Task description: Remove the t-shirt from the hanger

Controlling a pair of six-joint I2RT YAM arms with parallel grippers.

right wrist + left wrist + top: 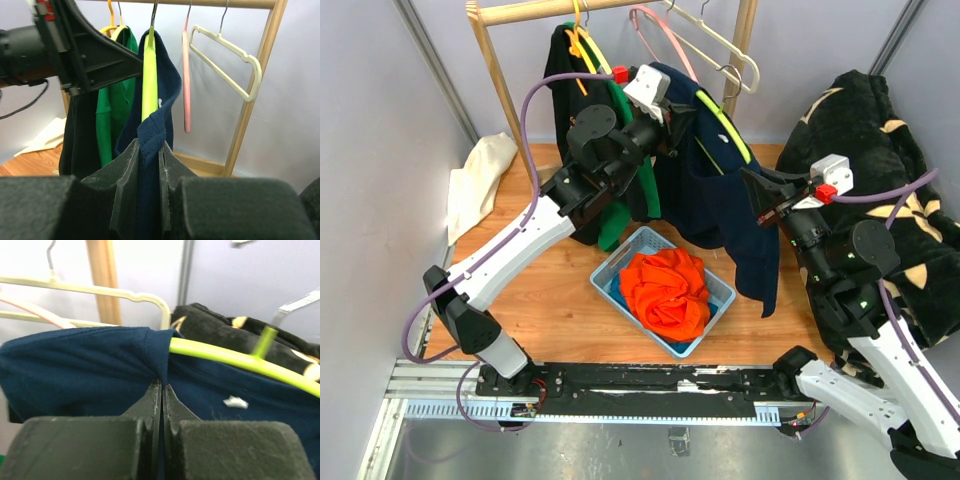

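Starting at the near side, we find the right gripper (pixel 758 188) (pixel 149 150) closed on a fold of the navy t-shirt (pixel 720 215) (pixel 167 80). The cloth runs up and away from its jaws towards the far rail (pixel 530 10). This is the nearer of the two arms, and it holds the shirt low on its near-right side.

Farther back and higher, the left gripper (pixel 678 108) (pixel 161 390) is shut tight on the shirt's shoulder seam (pixel 152 347), right where the cloth meets the green hanger (pixel 725 125) (pixel 225 357).

The relation we care about is the hanger's long axis. From above it slants from far left to near right. Its near-right arm lies bare on top of the cloth and points towards the right gripper. In the left wrist view, the shoulder that is covered lies to the left of the left jaws.

We judge that the shirt must slide along that axis rather than across it. Both grips already sit on the line, one at each end.

The shirt is held up off the far rail, between the two grippers.
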